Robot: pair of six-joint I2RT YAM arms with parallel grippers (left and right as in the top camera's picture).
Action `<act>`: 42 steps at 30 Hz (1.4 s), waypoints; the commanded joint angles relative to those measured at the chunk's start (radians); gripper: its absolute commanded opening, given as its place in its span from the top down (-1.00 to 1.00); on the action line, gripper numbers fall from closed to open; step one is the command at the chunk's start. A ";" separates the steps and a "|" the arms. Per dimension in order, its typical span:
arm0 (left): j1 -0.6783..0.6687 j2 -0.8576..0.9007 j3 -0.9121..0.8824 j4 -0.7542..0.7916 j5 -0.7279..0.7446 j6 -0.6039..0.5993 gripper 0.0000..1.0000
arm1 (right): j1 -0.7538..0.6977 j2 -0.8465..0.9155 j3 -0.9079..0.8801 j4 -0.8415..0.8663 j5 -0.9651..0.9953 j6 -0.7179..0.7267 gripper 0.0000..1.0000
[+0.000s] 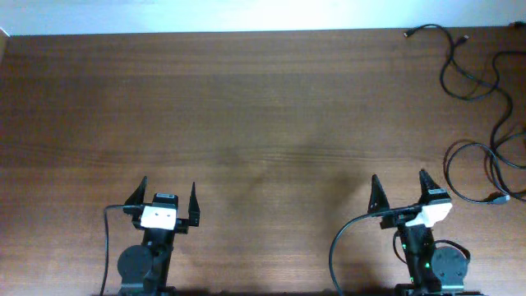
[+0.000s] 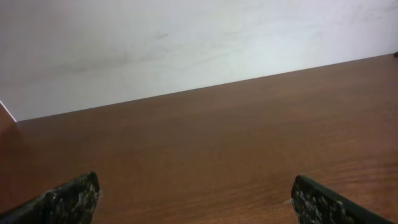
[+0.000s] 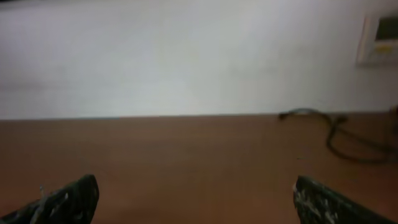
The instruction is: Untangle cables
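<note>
Black tangled cables (image 1: 485, 123) lie in loops along the right edge of the brown table, running from the far right corner down to a plug end (image 1: 499, 198) near my right arm. Part of them shows blurred in the right wrist view (image 3: 339, 134). My left gripper (image 1: 169, 193) is open and empty at the near left, far from the cables. My right gripper (image 1: 398, 182) is open and empty at the near right, a little left of the nearest cable loop. In both wrist views the fingertips stand wide apart, as seen for the left gripper (image 2: 196, 196) and the right gripper (image 3: 196, 196).
The wooden table (image 1: 246, 115) fills the view, with a white wall behind its far edge (image 2: 186, 43). Each arm's own black cable curves beside its base (image 1: 337, 247). A white wall fixture (image 3: 379, 37) shows at the far right.
</note>
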 commanded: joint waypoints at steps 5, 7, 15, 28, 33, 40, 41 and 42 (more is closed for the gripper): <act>0.006 -0.005 -0.002 -0.009 -0.006 0.013 -0.98 | -0.042 -0.007 -0.006 -0.104 0.016 0.000 -0.97; 0.006 -0.005 -0.002 -0.009 -0.006 0.013 -0.98 | -0.042 -0.007 -0.006 -0.104 0.016 0.000 -0.97; 0.006 -0.005 -0.002 -0.009 -0.007 0.013 -0.98 | -0.042 -0.007 -0.006 -0.104 0.016 0.000 -0.97; 0.006 -0.005 -0.002 -0.009 -0.006 0.013 -0.98 | -0.042 -0.007 -0.006 -0.104 0.016 0.000 -0.97; 0.006 -0.005 -0.002 -0.009 -0.006 0.013 -0.98 | -0.042 -0.007 -0.006 -0.104 0.016 0.000 -0.97; 0.006 -0.005 -0.002 -0.009 -0.006 0.013 -0.98 | -0.042 -0.007 -0.006 -0.104 0.016 0.000 -0.97; 0.006 -0.005 -0.002 -0.009 -0.006 0.013 -0.98 | -0.042 -0.007 -0.006 -0.104 0.016 0.000 -0.97; 0.006 -0.005 -0.002 -0.009 -0.006 0.013 -0.98 | -0.042 -0.007 -0.006 -0.104 0.016 0.000 -0.97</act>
